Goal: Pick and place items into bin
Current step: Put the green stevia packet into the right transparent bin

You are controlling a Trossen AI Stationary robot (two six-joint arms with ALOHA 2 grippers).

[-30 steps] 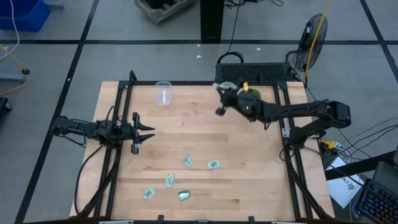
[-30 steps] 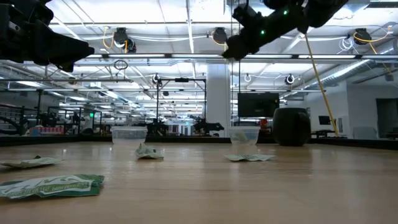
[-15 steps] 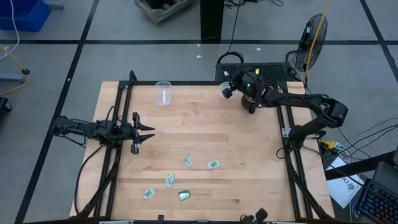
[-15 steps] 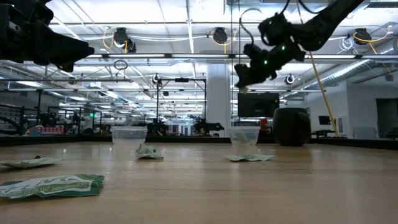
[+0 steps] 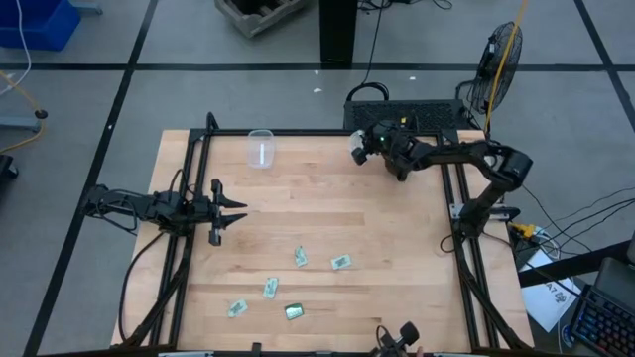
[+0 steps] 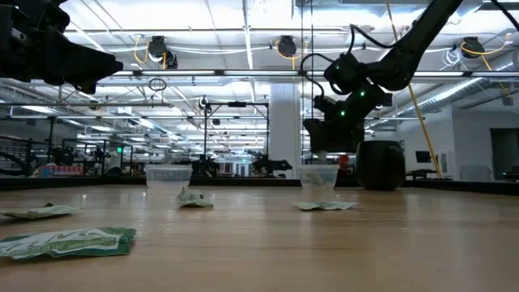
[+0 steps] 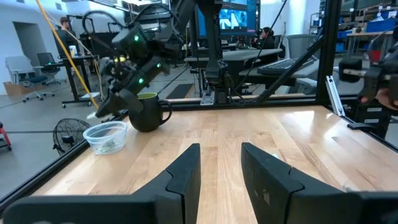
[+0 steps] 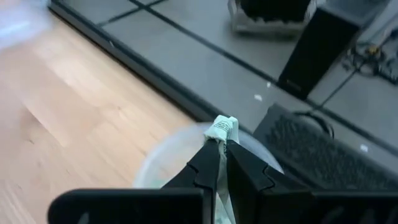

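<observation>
Right gripper (image 8: 219, 146) hangs over the clear round bin (image 7: 106, 136) at the table's (image 5: 397, 268) far right corner, just beside a dark mug (image 7: 147, 112). Its fingers (image 8: 205, 162) are clenched on a pale mint packet (image 8: 222, 127); the packet sticks out past the fingertips, long axis in line with the fingers, pointing down toward the bin's opening. Key relation: the bin lies straight under the held packet, so the next move looks like a plain release, maybe after a small lowering. The low view shows the gripper just above the bin's rim, not inside it.

Left gripper (image 5: 234, 211) waits at the table's left side with fingers spread apart, holding nothing.

Five packets lie loose on the near half of the table: two near the middle (image 5: 301, 257) (image 5: 340, 262), two further toward the near edge (image 5: 270, 288) (image 5: 236, 308), and one darker green (image 5: 294, 311). A second clear container (image 5: 260, 147) stands at the far edge, left of centre. Loose packets look nearer the left gripper than the right overall.
</observation>
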